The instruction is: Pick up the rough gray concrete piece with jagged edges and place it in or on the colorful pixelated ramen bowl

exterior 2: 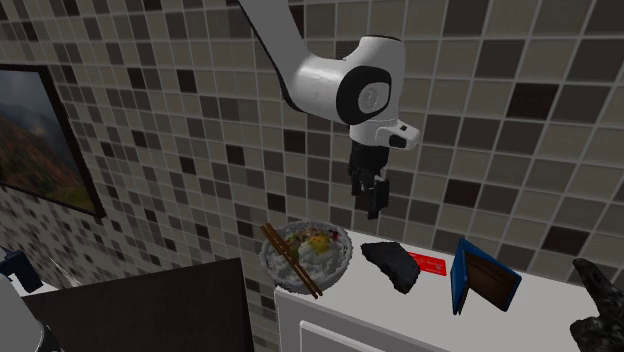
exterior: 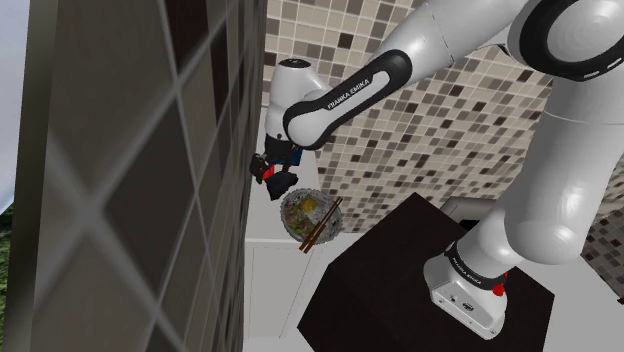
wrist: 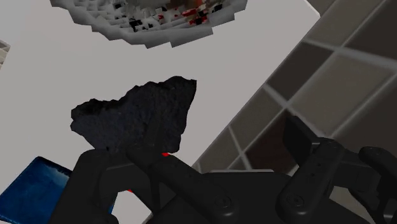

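Shoulder view: gripper [exterior: 266, 171] sits low by the dark window wall, just beside the pixelated ramen bowl [exterior: 305, 212] w/ chopsticks [exterior: 322, 228].

2nd ext. view: gripper hangs above the dark jagged concrete piece [exterior 2: 392, 265], not touching. The piece lies on the white counter [exterior 2: 540, 312] btw. bowl and red card [exterior 2: 431, 264], blue wallet [exterior 2: 482, 285] further on.

Wrist view: fingers [wrist: 156, 167] stand apart, holding nothing. The piece is just past one finger, bowl rim beyond.

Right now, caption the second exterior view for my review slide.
Gripper hovers above the dark jagged piece lying beside the ramen bowl on the white counter.
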{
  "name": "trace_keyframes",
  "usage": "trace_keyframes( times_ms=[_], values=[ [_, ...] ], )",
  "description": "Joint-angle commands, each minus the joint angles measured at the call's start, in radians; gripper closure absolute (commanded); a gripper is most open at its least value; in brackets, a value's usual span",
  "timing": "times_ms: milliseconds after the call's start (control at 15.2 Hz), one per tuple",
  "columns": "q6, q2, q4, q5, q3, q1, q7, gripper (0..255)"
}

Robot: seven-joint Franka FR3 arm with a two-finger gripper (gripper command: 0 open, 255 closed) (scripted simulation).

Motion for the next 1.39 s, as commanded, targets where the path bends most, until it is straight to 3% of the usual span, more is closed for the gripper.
trace_keyframes(
  times_ms=[0,264,330,924,1320],
  values=[
    [0.143,0.044,-0.003,0.001,0.004,0.01,0.011,0],
    [0.143,0.043,-0.003,0.003,0.002,0.012,0.009,0],
    [0.15,0.056,0.003,-0.002,0.0,0.017,0.015,255],
    [0.143,0.043,-0.003,0.002,0.002,0.012,0.009,255],
    [0.061,0.006,-0.005,0.015,0.008,0.004,0.003,255]
  ],
)
